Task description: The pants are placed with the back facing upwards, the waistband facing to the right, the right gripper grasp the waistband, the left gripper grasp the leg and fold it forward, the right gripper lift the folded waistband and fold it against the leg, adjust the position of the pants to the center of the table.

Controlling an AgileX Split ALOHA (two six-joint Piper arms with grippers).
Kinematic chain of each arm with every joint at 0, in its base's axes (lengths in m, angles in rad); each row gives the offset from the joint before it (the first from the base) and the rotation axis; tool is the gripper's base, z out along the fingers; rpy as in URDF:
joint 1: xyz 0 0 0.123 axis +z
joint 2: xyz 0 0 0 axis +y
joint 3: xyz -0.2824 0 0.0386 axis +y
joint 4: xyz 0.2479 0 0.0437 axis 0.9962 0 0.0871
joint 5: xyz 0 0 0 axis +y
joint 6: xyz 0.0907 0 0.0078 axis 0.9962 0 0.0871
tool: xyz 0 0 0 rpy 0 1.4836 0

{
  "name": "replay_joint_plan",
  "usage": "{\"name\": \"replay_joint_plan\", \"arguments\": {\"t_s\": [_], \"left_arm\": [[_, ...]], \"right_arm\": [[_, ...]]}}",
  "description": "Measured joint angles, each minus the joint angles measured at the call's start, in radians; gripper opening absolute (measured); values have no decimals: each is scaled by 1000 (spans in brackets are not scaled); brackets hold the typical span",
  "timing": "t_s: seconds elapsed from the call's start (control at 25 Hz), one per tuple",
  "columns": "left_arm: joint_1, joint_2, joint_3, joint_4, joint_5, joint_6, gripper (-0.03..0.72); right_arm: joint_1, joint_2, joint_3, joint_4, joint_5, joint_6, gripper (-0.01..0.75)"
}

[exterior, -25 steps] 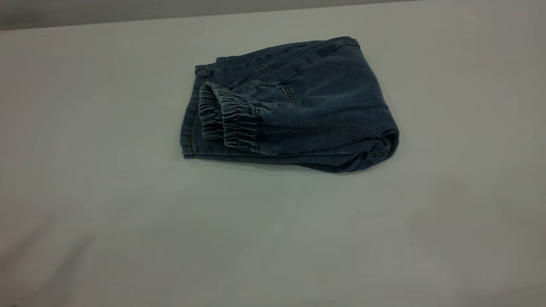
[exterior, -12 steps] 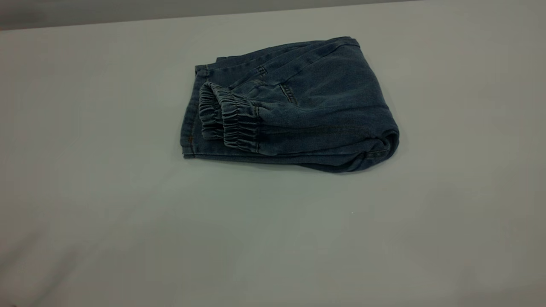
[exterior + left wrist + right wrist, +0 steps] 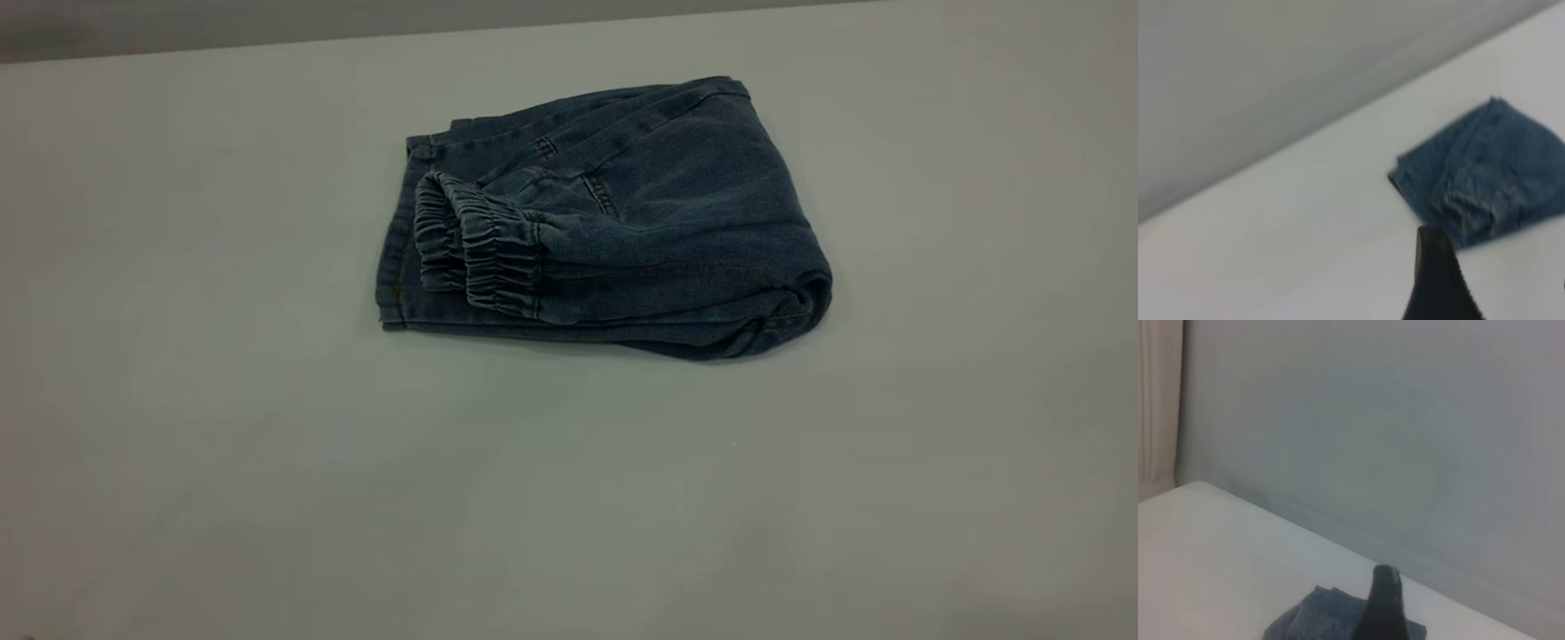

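The pants (image 3: 613, 222) lie folded into a compact blue denim bundle on the table (image 3: 267, 462), a little toward the far side and right of centre. Their gathered elastic at the ankle (image 3: 480, 253) rests on top, facing left in the exterior view. The printed leg is hidden inside the fold. Neither gripper appears in the exterior view. In the left wrist view a black part of my left gripper (image 3: 1438, 287) hangs above the table, apart from the pants (image 3: 1485, 180). In the right wrist view a black part of my right gripper (image 3: 1383, 607) sits low, overlapping the pants (image 3: 1318, 621).
The table's far edge (image 3: 569, 22) runs just behind the pants, with a grey wall beyond it. Bare tabletop stretches to the left, right and front of the bundle.
The pants have not moved. Faint shadows on the front of the table have faded.
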Motion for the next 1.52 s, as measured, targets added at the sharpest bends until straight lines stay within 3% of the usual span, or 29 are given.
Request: {"name": "replay_joint_plan", "arguments": {"t_s": [0.48,0.92,1.16,1.52], "left_arm": [[0,-413,410,-9,0,-15,411],[0,-447,625,-112,-33,-33,411],[0,-447,722,-113,-82,-39,411],[0,-447,723,-152,-123,-65,411]], "right_arm": [[0,-197,332,-64,-1,34,557],[0,-203,661,-173,-82,25,557],[0,-203,737,-211,-130,27,557],[0,-203,748,-209,-131,52,557]]}}
